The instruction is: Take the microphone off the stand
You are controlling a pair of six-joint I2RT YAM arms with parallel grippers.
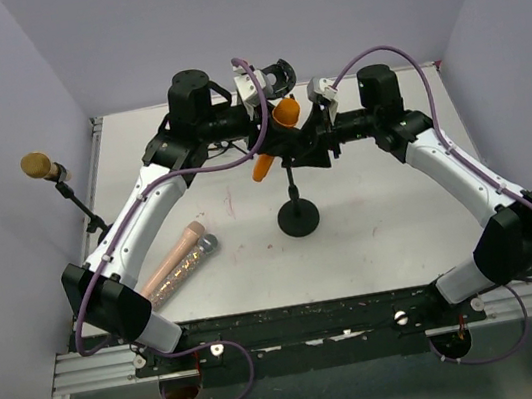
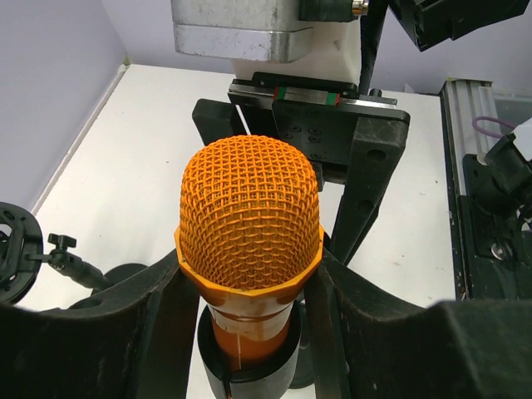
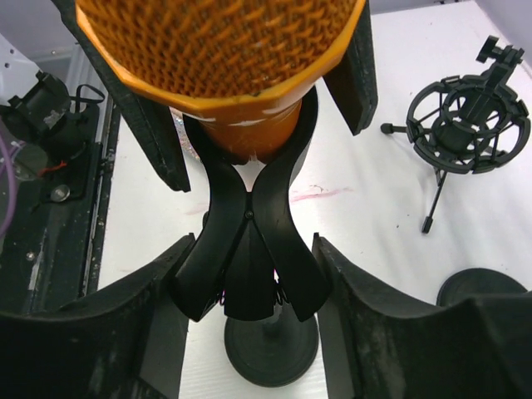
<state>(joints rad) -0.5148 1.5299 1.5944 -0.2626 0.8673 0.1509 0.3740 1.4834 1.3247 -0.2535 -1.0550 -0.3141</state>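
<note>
1. Orange microphone (image 1: 285, 113) sat tilted atop the stand (image 1: 298, 219), at the middle of the table (image 1: 383, 232).
2. The left gripper (image 2: 249, 291) clamped the microphone just under its mesh head. A hard pull there could slip off the collar.
3. The right gripper (image 3: 249, 278) straddled the clip (image 3: 249, 208), jaws half-wide. Whether they pressed it, I could not tell. Were the clip unbraced, pulling might tip the stand.

Bright, even light leaves only soft shadows on the table (image 1: 383, 237), with all views sharp.
</note>
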